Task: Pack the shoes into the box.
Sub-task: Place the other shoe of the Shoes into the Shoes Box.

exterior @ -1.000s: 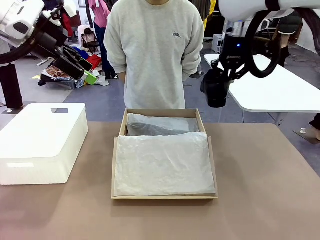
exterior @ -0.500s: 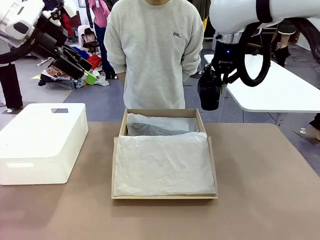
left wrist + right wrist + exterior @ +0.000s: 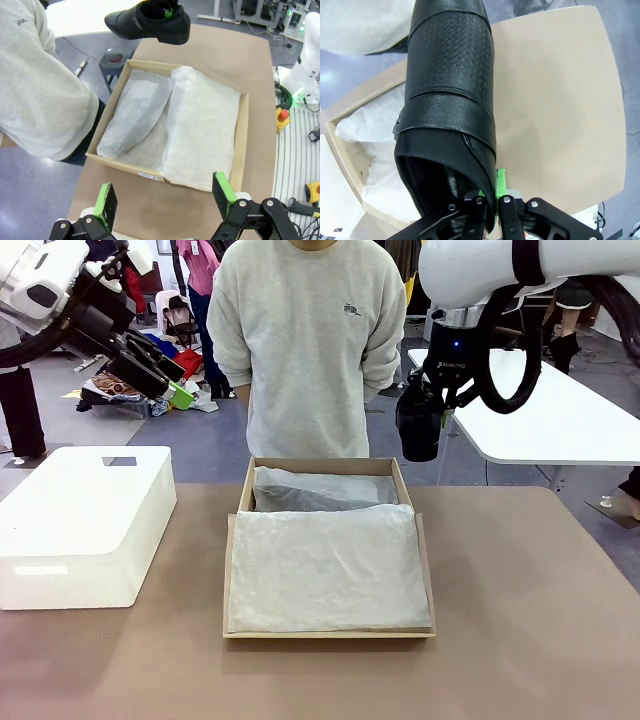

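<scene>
A glossy black shoe with a strap hangs about level, toe pointing away, above the far right corner of the box, held at its side rim by my right gripper. In the right wrist view the jaws pinch the shoe's side edge. The brown cardboard box lies open at the table's middle, and crumpled white tissue paper lines it. High at the left, away from the box, my left gripper stands open with nothing between its fingers. It looks down on the box and the shoe.
A large white rounded plastic box stands on the table's left side. A person in a light grey sweatshirt stands right behind the cardboard box. A white table is behind at the right. Bare brown tabletop lies right of the box.
My right arm carried the shoe leftwards and towards the box's far right corner, then held still. The left arm and the box have not moved.
</scene>
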Action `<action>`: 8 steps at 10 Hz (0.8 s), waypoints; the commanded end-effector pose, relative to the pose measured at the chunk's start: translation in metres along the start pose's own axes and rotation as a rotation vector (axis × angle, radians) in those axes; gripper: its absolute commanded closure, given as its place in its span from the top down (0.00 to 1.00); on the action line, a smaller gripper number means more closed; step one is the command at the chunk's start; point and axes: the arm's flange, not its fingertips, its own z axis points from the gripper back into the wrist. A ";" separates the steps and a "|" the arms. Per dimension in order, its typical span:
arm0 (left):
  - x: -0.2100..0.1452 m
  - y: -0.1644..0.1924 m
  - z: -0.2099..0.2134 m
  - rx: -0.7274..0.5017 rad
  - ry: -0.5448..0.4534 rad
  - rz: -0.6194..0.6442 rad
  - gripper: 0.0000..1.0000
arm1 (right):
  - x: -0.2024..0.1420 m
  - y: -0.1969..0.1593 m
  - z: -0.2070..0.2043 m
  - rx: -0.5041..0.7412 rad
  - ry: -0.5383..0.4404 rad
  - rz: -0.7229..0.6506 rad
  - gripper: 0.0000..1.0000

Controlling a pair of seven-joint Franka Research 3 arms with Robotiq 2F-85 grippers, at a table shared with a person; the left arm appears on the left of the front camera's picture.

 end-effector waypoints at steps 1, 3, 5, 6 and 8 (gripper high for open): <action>0.000 0.001 0.001 -0.008 -0.020 -0.003 1.00 | -0.005 0.008 0.003 0.052 -0.007 -0.061 0.00; 0.000 0.001 0.001 -0.008 -0.020 -0.003 1.00 | -0.017 0.028 0.009 0.028 0.001 -0.146 0.00; 0.000 0.001 0.001 -0.008 -0.020 -0.003 1.00 | -0.030 0.052 0.023 -0.016 -0.029 -0.274 0.00; 0.000 0.001 0.001 -0.008 -0.020 -0.003 1.00 | -0.041 0.068 0.032 -0.035 -0.058 -0.386 0.00; 0.000 0.001 0.001 -0.008 -0.020 -0.003 1.00 | -0.052 0.090 0.033 -0.072 -0.086 -0.508 0.00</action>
